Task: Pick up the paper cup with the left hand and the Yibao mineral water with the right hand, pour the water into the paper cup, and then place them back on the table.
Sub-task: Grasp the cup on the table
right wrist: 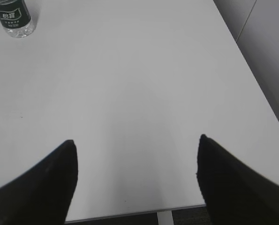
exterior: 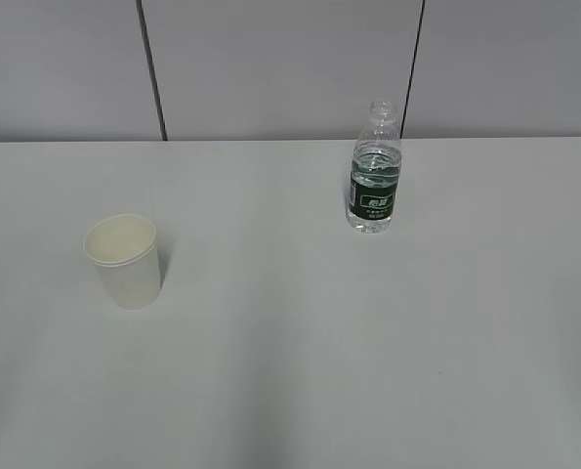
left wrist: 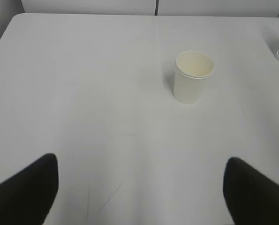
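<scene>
Two things stood on the table (exterior: 290, 391): the paper cup (exterior: 124, 260) toward its left edge, the Yibao mineral water (exterior: 374, 171) near the far edge. The cup looked light and crushable, best held mid-wall; the uncapped bottle, at its label. The left hand (left wrist: 139, 192) and right hand (right wrist: 137, 180) hovered back, both spread, holding nothing.

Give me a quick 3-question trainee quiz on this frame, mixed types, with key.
1. True or false: the paper cup lies on its side.
2. The Yibao mineral water is: A) capped B) uncapped, on the table C) held.
3. Fill in: both the left hand and right hand are ____, holding nothing.

Key: 1 false, it stands upright; 2 B; 3 open.
</scene>
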